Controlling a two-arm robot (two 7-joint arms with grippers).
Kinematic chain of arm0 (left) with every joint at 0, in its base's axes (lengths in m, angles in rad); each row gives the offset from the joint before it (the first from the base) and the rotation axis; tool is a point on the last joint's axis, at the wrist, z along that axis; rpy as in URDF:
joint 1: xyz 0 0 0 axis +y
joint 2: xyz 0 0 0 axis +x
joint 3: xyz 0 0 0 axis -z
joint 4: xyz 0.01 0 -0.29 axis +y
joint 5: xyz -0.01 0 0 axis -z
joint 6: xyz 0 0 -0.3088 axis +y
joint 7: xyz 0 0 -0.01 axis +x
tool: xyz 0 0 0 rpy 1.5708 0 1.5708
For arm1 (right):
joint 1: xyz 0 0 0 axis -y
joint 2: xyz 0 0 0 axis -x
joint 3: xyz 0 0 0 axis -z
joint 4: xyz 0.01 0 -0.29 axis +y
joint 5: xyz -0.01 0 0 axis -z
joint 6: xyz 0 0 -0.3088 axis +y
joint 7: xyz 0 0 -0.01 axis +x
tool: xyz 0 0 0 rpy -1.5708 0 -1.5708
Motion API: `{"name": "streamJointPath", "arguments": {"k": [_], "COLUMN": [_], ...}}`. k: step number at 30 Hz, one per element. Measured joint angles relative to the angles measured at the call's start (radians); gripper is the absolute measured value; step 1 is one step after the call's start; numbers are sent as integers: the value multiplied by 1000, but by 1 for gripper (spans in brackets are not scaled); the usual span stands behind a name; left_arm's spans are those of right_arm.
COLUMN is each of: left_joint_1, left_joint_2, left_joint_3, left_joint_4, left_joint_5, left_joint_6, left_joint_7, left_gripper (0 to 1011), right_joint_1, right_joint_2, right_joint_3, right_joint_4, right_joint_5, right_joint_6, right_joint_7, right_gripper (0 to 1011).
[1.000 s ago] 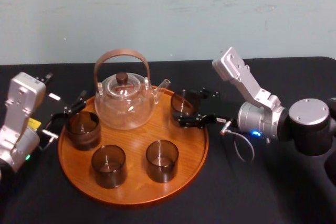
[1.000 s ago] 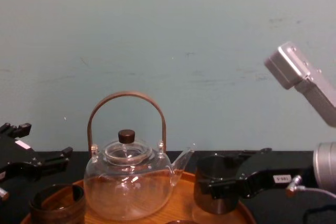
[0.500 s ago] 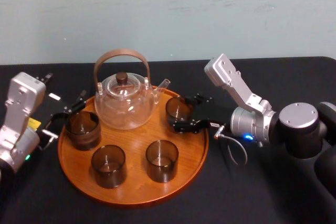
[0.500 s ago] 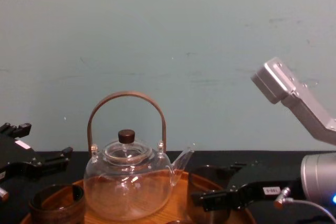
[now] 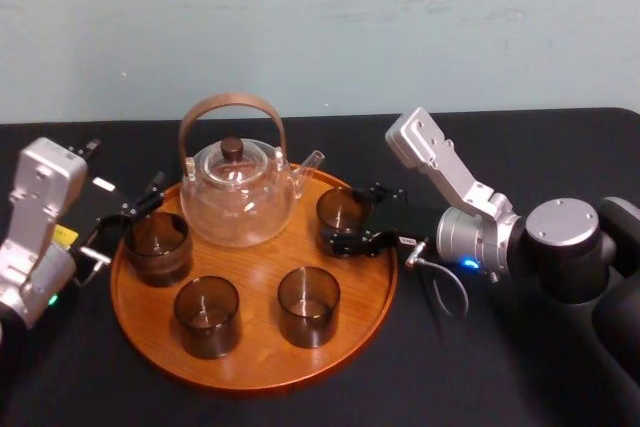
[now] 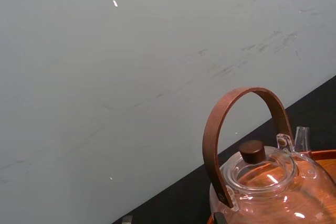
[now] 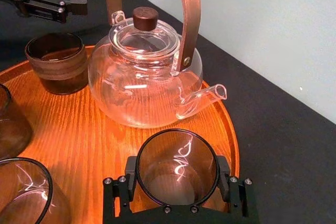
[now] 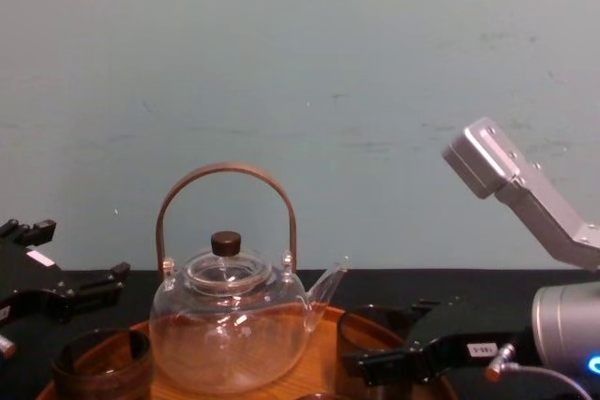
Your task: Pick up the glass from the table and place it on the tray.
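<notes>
The glass [image 5: 340, 209] is a small smoky tumbler standing upright on the tray [image 5: 255, 277] at its right rear, just by the teapot's spout. My right gripper [image 5: 342, 219] is shut on the glass, one finger on each side; the right wrist view shows the glass [image 7: 177, 169] sitting low on the orange wood of the tray [image 7: 94, 129]. In the chest view the glass [image 8: 370, 330] and right gripper [image 8: 394, 355] sit low at the tray's right rim [image 8: 328, 344]. My left gripper [image 5: 125, 222] stands open at the tray's left edge, holding nothing.
A clear glass teapot [image 5: 238, 187] with an arched brown handle stands at the tray's rear. Three more dark glasses are on the tray: left [image 5: 157, 245], front left [image 5: 207, 315], front middle [image 5: 308, 305]. Black cloth covers the table around it.
My right gripper has carried the glass slightly leftward and down, at the tray's right rear. The left arm has not moved.
</notes>
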Motion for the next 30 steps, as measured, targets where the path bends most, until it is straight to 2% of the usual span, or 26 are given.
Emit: {"name": "streamJointPath", "arguments": {"k": [11, 17, 30], "left_joint_1": [0, 0, 0], "left_joint_2": [0, 0, 0], "left_joint_3": [0, 0, 0], "left_joint_4": [0, 0, 0], "left_joint_5": [0, 0, 0], "left_joint_6": [0, 0, 0], "left_joint_7": [0, 0, 0], "left_gripper": [1001, 1001, 1001], "right_joint_1": [0, 0, -1], "right_joint_2": [0, 1, 1], "right_joint_3": [0, 0, 1], "right_joint_4": [-1, -2, -3], "right_joint_5": [-5, -3, -1], "right_joint_6": [0, 1, 2], "right_joint_7": [-4, -3, -2], "right_gripper": [907, 1002, 1002]}}
